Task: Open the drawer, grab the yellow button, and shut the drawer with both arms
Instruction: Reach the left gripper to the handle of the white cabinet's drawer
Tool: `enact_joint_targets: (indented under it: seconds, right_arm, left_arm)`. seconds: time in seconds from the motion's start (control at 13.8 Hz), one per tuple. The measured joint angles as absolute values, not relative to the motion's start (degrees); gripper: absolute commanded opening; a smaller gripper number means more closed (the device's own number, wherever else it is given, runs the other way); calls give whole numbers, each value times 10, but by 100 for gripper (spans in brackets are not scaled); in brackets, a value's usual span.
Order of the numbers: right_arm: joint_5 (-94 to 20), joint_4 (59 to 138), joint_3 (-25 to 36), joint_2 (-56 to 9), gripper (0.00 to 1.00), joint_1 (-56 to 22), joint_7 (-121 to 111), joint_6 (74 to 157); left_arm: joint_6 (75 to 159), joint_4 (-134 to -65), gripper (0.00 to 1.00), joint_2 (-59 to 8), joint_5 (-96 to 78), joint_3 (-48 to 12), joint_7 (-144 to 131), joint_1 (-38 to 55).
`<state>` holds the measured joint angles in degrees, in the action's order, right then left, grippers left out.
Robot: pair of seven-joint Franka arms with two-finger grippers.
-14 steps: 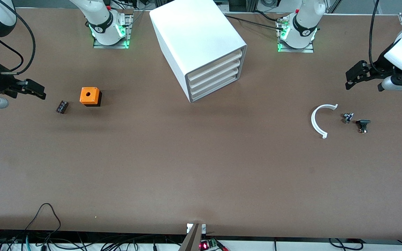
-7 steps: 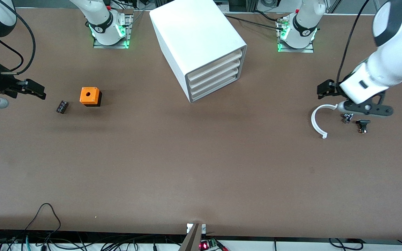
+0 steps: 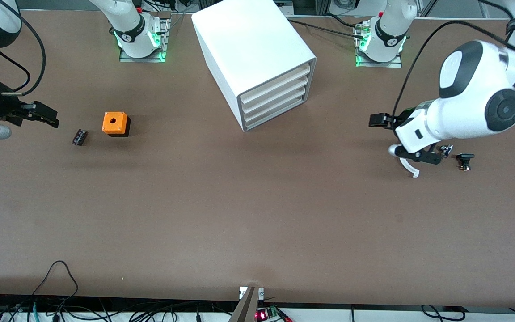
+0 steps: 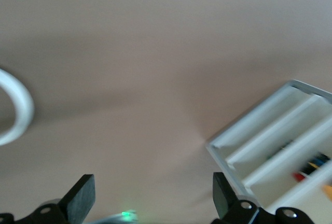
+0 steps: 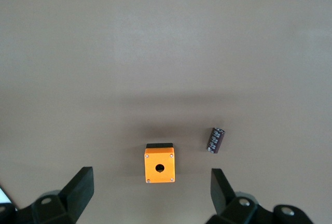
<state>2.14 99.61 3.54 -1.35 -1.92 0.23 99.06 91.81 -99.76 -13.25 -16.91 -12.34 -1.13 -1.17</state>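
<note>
The left gripper (image 3: 380,120), fingers spread, hangs over bare table toward the closed drawer (image 3: 273,79) (handle unseen); a misjudged approach could shove the cabinet (image 3: 248,44). The right gripper (image 3: 45,114), also spread, waits.

Matt brown table (image 3: 257,214), smooth white plastic-looking cabinet (image 3: 248,40).

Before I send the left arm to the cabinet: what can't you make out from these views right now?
- The button: not identifiable in any view; the top drawer is shut in the front view.
- Drawer contents: left wrist view shows blurred colored bits in the cabinet, indistinct.
- White curved piece: mostly covered by the left pincer and its arm.
- Right pincer: its arm is cut by the front view's edge.
</note>
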Motion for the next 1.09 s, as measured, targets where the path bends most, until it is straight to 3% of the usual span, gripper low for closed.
enact_joint_targets:
  seconds: [0.29,0.58,0.87,1.09]
  right_arm:
    - [21,996,35,-13,100,-19,2,1002]
    - [21,996,35,-13,100,-19,2,1009]
    - [21,996,35,-13,100,-19,2,1010]
    - [21,996,36,-13,100,-19,2,1010]
  left_arm:
    - [920,-1080,100,-149,-372,-127,6,-10]
    - [963,-1174,100,-156,-492,-174,120,-5]
    - [983,-1233,85,-156,-572,-218,191,-3]
    - [1003,-1262,81,-156,-603,-243,216,-3]
